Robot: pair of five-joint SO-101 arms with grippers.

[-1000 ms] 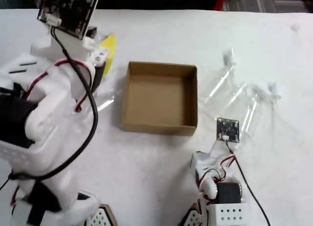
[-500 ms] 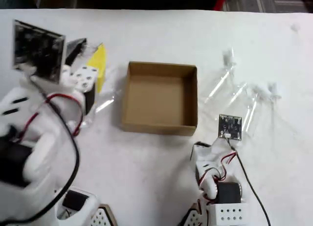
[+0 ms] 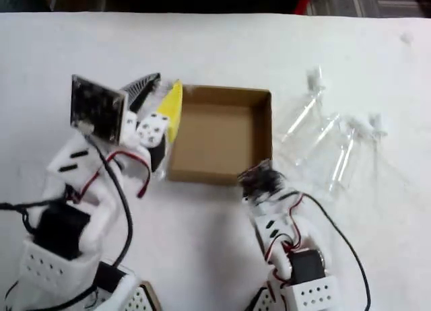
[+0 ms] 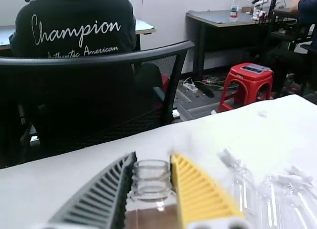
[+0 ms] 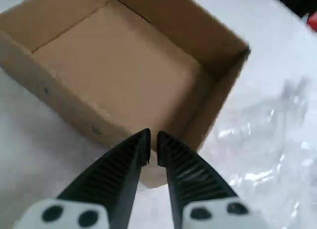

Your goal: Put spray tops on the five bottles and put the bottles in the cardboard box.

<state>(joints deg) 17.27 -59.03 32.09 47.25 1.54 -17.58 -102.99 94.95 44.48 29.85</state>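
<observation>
A clear bottle (image 4: 151,183), its neck bare, is clamped in the left gripper (image 4: 151,164) at the cardboard box's (image 3: 219,136) left edge. The right gripper (image 5: 152,136), fingers together and holding nothing, hangs over the box's near wall. More bottles (image 3: 337,139) lie to the right.

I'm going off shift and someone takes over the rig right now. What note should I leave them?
Left gripper: shut on a bottle with no top, held by the box.
Right gripper: shut, empty, over the box's near wall.
Other bottles: lying on the table on the box's far side from the held one, white tops seemingly on; count unclear.
Done: nothing boxed.
Left: top the held bottle, box all.
</observation>
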